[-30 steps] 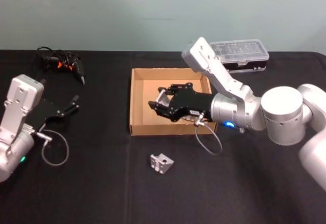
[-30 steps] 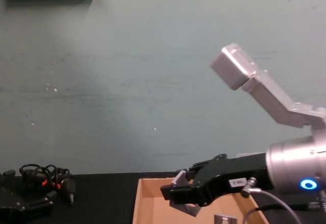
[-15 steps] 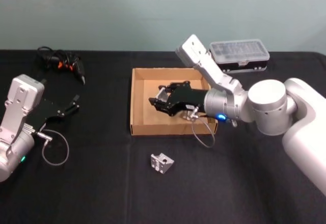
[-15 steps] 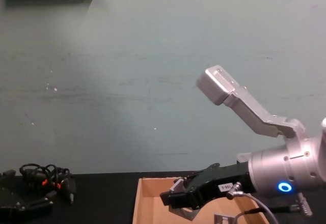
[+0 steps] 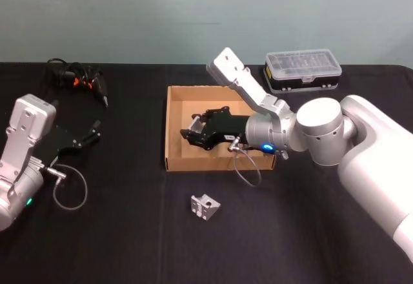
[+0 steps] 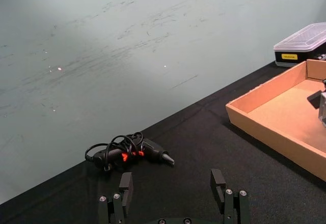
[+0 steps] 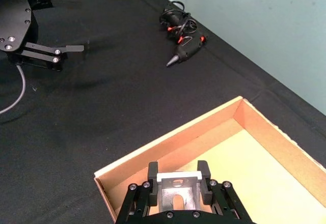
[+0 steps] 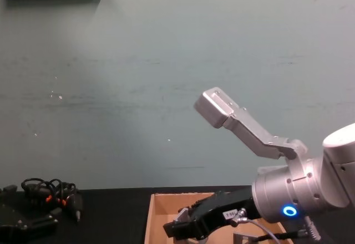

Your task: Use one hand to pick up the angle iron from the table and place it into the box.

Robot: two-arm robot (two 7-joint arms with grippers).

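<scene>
My right gripper [image 5: 191,135] reaches over the left half of the tan box [image 5: 206,164], shut on a silver angle iron [image 7: 177,192] that sits between its two fingers [image 7: 153,170]. Beneath it in the right wrist view lie the near left corner and floor of the box [image 7: 168,142]. From the chest view the right gripper [image 8: 178,230] hangs low inside the box [image 8: 157,213]. A second angle iron [image 5: 204,206] rests on the black table in front of the box. My left gripper [image 5: 91,133] is parked open at the far left.
A black case with a clear lid [image 5: 302,70] stands behind the box on the right. A black and orange corded tool [image 5: 84,81] lies at the back left. The left wrist view shows the tool [image 6: 130,152] and the box [image 6: 270,137].
My right gripper has carried the angle iron leftward and lower over the box floor. The left arm and the angle iron on the table have not moved.
</scene>
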